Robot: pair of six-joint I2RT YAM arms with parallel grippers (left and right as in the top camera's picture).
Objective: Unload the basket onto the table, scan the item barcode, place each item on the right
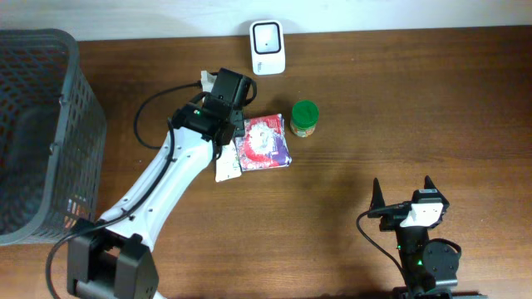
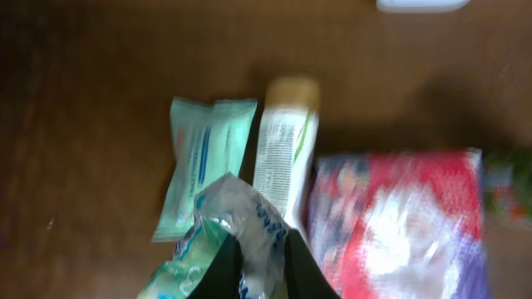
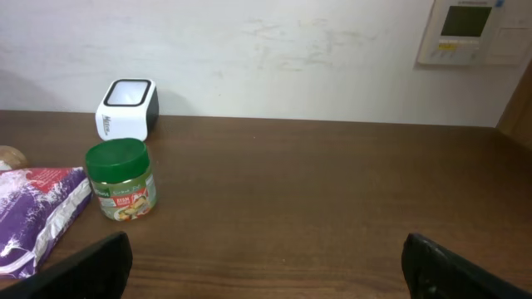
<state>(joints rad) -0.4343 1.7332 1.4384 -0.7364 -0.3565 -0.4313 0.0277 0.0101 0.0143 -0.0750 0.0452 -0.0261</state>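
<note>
The left gripper [image 2: 256, 264] jaws pinch the crinkled packet [image 2: 233, 203] between them. The right gripper [image 3: 264, 249] jaws stand wide apart, empty.

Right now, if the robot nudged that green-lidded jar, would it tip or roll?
The jar stands upright and looks squat, so it would probably slide rather than tip. Being round, it would likely roll if knocked onto its side. It looks rigid, not squashy.

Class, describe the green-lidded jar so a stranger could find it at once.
Find the white box-shaped scanner at the wooden table's far edge. Just nearer, slightly right, stands the small green-lidded jar: the only upright round thing, beside a flat red-and-purple packet.
</note>
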